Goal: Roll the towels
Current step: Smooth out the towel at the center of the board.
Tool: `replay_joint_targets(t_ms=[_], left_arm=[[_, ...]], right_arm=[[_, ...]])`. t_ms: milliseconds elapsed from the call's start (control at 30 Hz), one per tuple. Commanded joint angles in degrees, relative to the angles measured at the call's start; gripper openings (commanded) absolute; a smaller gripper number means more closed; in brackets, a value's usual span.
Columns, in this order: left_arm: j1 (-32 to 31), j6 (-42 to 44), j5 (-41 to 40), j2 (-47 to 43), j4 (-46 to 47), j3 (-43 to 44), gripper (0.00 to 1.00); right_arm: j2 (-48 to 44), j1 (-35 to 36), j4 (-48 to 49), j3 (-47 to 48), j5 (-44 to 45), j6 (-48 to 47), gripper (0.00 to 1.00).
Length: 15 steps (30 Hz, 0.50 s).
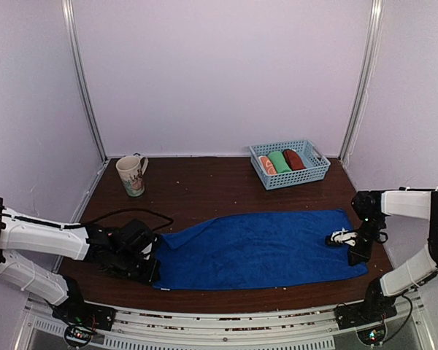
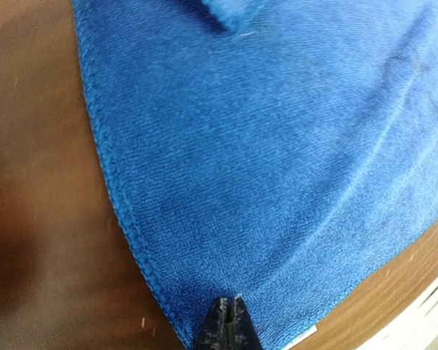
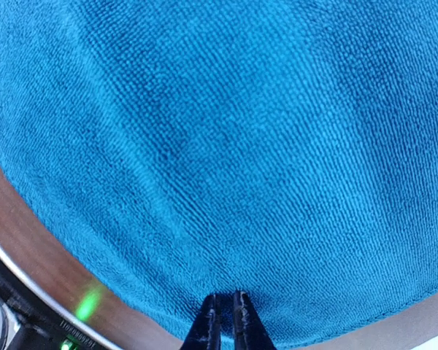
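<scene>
One blue towel (image 1: 255, 248) lies flat. Behind it, one basket (image 1: 315, 175) holds three rolls: an orange-and-white roll (image 1: 267, 165), a green roll (image 1: 280, 161) and a rust-brown roll (image 1: 294, 159). One mug (image 1: 132, 176) stands behind its left end. Two arms flank it, a left arm (image 1: 44, 240) and a right arm (image 1: 401, 204).

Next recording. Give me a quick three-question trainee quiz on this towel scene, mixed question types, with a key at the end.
1. True or false: the blue towel is already rolled.
2. What colour is the middle rolled towel in the basket?
3. What stands at the back left? A: mug. B: bottle. C: bowl.

Key: 1 false, it lies flat; 2 green; 3 A.
</scene>
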Motion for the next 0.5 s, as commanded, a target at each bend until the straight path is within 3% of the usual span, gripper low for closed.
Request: replay_joint_targets(t_ms=[0,133,233,467], left_arm=[[-0.65,-1.48,-2.62,-1.35,-15.01,2.47,0.02],[-0.34,2.47,-9.51,0.63,-23.40,16.42,0.23],[2.83,5.76,-10.02,2.17,-23.07,20.10,0.38],[9.78,15.94,-3.17,10.86,-20.12,23.21,0.30]], right_arm=[[-1.96,1.73,-6.72,2.70,-1.52,-1.05,0.10],[-4.05,2.53,-10.94,9.36,-7.08,-2.44,0.20],[-2.94,2.54,-10.14,13.14,-10.50,-1.23,0.24],[2.98,2.54,0.14,18.77,-15.45,8.30,0.19]])
